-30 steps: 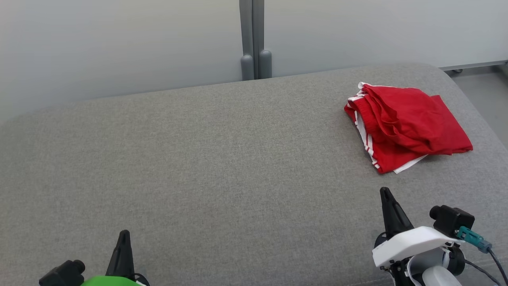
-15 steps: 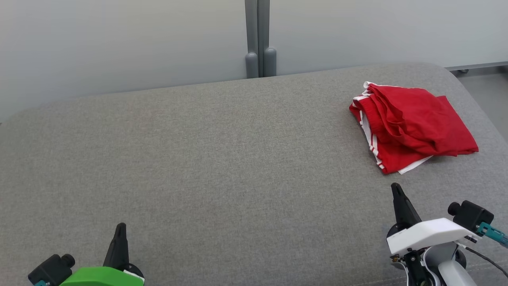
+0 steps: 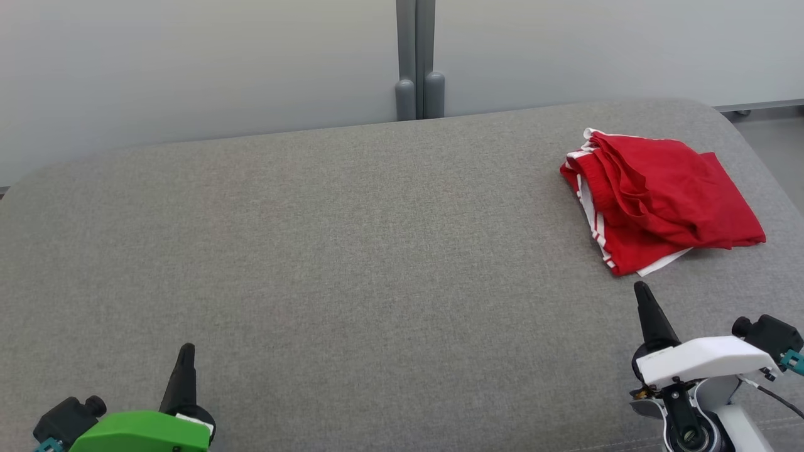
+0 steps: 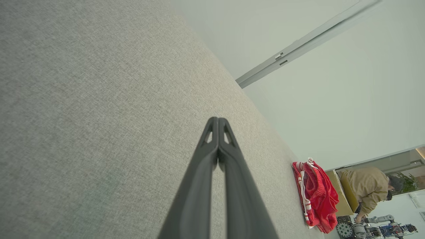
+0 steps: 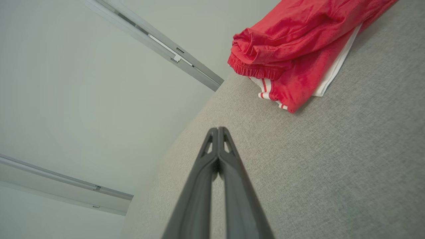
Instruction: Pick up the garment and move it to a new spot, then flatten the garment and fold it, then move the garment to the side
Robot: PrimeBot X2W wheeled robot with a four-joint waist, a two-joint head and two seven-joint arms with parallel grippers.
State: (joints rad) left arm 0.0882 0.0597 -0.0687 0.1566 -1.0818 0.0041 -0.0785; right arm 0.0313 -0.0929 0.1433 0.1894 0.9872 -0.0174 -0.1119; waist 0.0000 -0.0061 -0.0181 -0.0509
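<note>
The garment (image 3: 659, 204) is a red pair of shorts with white stripes, lying folded in a bundle at the far right of the grey cushion (image 3: 352, 251). It also appears in the left wrist view as a red heap (image 4: 315, 196) and in the right wrist view (image 5: 298, 46) at the top right. My right gripper (image 3: 642, 290) is shut with nothing in it, a short way in front of the garment and apart from it. My left gripper (image 3: 186, 349) is shut and empty at the lower left, far from the garment. Each wrist view shows its fingers (image 4: 218, 120) (image 5: 217, 129) pressed together.
A pale wall with a grey vertical post (image 3: 416, 59) stands behind the cushion. The cushion's rounded right edge (image 3: 754, 157) drops to the floor. In the left wrist view a person in a tan jacket (image 4: 368, 187) bends near a cardboard box beyond the cushion.
The head camera has shifted, so the whole scene slid right. Both grippers spread outward and slightly up the view, staying shut. The garment has not moved on the cushion.
</note>
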